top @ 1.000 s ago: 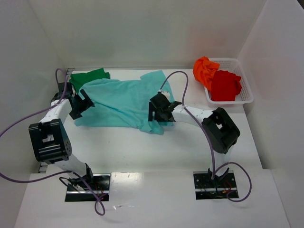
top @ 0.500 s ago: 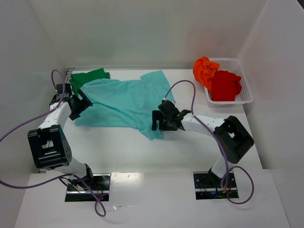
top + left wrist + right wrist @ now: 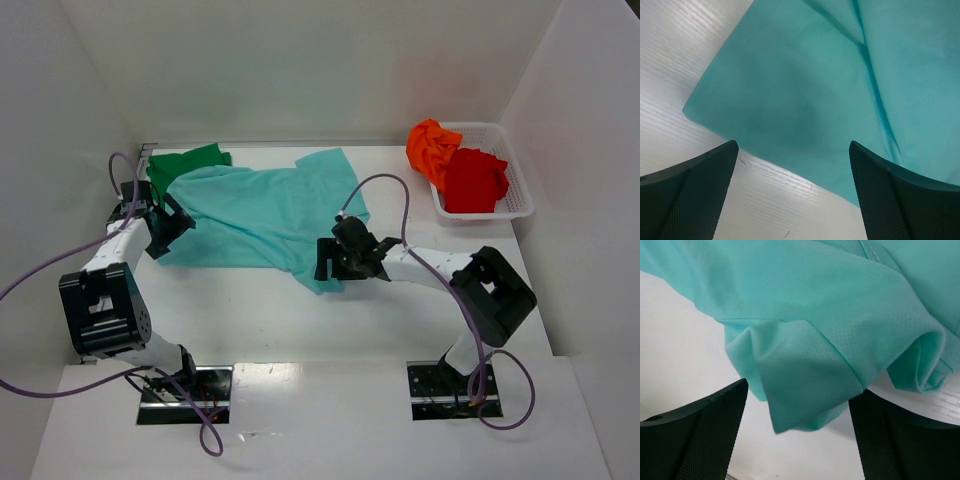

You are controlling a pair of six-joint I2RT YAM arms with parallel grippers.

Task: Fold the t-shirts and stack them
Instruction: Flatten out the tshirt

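Observation:
A light teal t-shirt (image 3: 260, 215) lies spread flat across the table's far half. A dark green t-shirt (image 3: 186, 162) lies partly under its far left corner. A bright orange t-shirt (image 3: 431, 148) and a red t-shirt (image 3: 473, 180) lie crumpled in the basket. My left gripper (image 3: 166, 227) is open at the teal shirt's near left corner (image 3: 790, 100), with one finger over the shirt and the other over bare table. My right gripper (image 3: 326, 262) is open, and the shirt's rumpled near right corner (image 3: 800, 375) sits between its fingers (image 3: 700, 435).
A white mesh basket (image 3: 490, 127) stands at the far right against the wall. White walls close in the table (image 3: 250, 310) at the left, back and right. Purple cables loop from both arms.
My right arm has stretched out and its gripper has slid toward the near side, to the teal shirt's near right corner. My left gripper has barely moved at the near left corner.

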